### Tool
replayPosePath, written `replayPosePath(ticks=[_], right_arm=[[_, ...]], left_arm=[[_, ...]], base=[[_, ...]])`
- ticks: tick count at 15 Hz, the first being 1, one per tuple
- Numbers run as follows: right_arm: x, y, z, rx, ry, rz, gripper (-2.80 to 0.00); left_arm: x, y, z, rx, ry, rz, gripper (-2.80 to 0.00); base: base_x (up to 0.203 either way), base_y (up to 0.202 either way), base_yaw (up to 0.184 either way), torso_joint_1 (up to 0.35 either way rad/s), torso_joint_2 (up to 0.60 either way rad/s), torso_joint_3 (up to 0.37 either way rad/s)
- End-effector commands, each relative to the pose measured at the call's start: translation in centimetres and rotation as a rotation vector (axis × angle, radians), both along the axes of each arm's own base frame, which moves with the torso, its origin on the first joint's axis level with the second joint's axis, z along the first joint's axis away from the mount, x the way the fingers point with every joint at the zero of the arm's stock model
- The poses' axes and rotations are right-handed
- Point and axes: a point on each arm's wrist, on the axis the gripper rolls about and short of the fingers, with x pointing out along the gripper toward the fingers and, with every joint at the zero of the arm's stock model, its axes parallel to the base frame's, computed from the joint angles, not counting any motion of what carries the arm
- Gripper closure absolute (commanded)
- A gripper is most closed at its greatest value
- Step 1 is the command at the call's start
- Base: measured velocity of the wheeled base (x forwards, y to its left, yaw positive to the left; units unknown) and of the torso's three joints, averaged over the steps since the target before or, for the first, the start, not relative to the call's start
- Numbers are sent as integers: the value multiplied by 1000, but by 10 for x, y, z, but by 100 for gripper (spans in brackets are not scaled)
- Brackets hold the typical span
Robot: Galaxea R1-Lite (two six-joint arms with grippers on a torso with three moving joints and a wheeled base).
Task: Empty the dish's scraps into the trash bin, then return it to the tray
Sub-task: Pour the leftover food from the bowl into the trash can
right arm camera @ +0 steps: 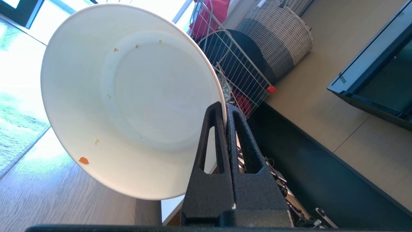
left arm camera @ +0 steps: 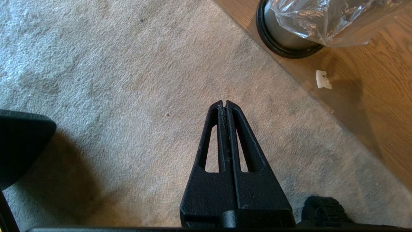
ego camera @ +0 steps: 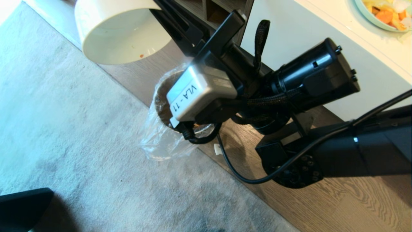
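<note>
The cream-white dish (ego camera: 122,35) (right arm camera: 128,103) is tipped on its side, mouth facing sideways, above and beside the trash bin (ego camera: 163,103). My right gripper (right arm camera: 225,106) (ego camera: 164,14) is shut on the dish's rim. Only a few small orange and pale scraps (right arm camera: 83,160) (ego camera: 141,55) cling to the inside. The bin's clear bag liner (ego camera: 157,141) (left arm camera: 322,19) and black base ring (left arm camera: 280,38) show; my wrist hides most of the bin. My left gripper (left arm camera: 224,103) hangs shut and empty over the carpet. The tray is out of view.
A pale green plate (ego camera: 383,16) of food sits on the white table at the far right. A white bit (ego camera: 218,149) (left arm camera: 322,79) lies on the wood floor beside the bin. A wire rack (right arm camera: 238,74) and wicker basket (right arm camera: 280,35) stand behind the dish.
</note>
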Motion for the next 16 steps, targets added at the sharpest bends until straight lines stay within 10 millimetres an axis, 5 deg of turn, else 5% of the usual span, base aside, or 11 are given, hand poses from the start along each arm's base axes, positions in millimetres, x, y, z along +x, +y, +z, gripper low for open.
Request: replayPosePath(ticks=[1,16], right_arm=[[-2,-3,4,39,-36,-5,0],[-4,-15,14,16,-142,-12,0]], left_arm=[[0,0,0,-1,-1,1,0],[0,0,0,-1,-1,1,0]], base=[[0,0,0,0,0,0],[0,0,0,0,0,0]])
